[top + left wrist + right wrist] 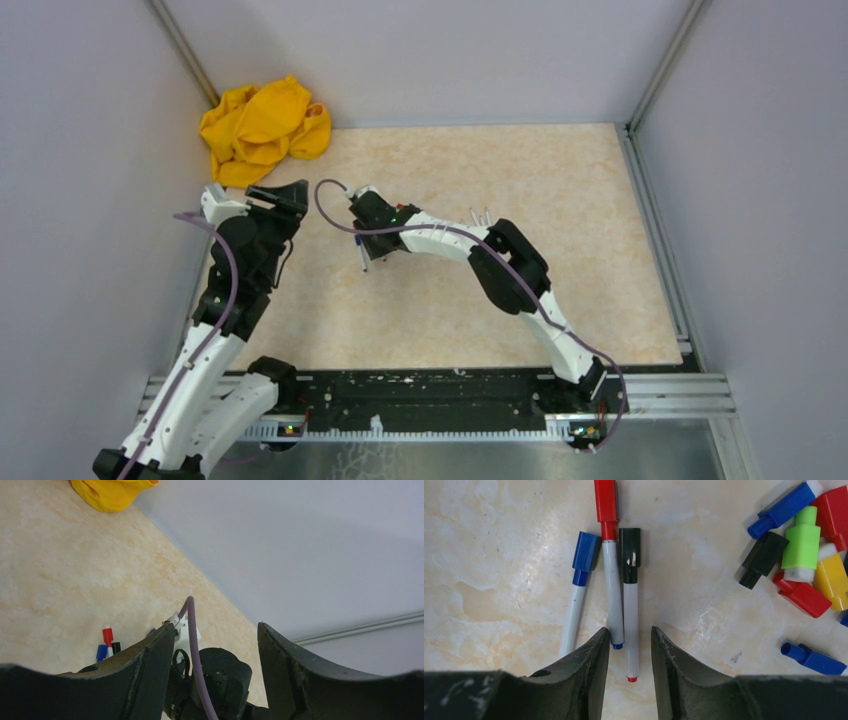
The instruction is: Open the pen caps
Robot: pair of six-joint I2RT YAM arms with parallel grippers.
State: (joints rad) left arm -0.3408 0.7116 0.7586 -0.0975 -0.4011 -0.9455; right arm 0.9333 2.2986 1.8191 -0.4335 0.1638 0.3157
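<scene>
Right wrist view: the red cap (606, 500) is cut off by the top edge. The lower barrel of the blue-capped pen (574, 612) runs behind the left finger, so we cannot see its end. At the right a heap of loose caps (802, 542) in blue, red, black, green and yellow runs out of frame; we cannot count it.

From above, the right arm's wrist covers the pens only partly; a blue cap and white barrel show below it.

Three pens lie side by side on the counter (499, 580), caps pointing away from the camera. Left to right: blue-capped pen, red-capped pen (612, 585), black-capped pen (631, 610). All three have their caps on. The blue cap (585, 551) lies just left of the red-capped barrel. The black cap (629, 545) lies just right of it.

Right pincer (629, 630): released, jaws a narrow gap apart. The black-capped pen's barrel lies in that gap, clear of both fingers as far as we can see. The red-capped pen's barrel tip sits just beside the left finger; whether they touch we cannot tell. All three caps are beyond the fingertips.

Left pincer (216, 626): released, jaws wide, nothing between them. It is raised at the counter's left side, well apart from the pens, which show small past its left finger. A yellow cloth (262, 128) lies in the far left corner.
</scene>
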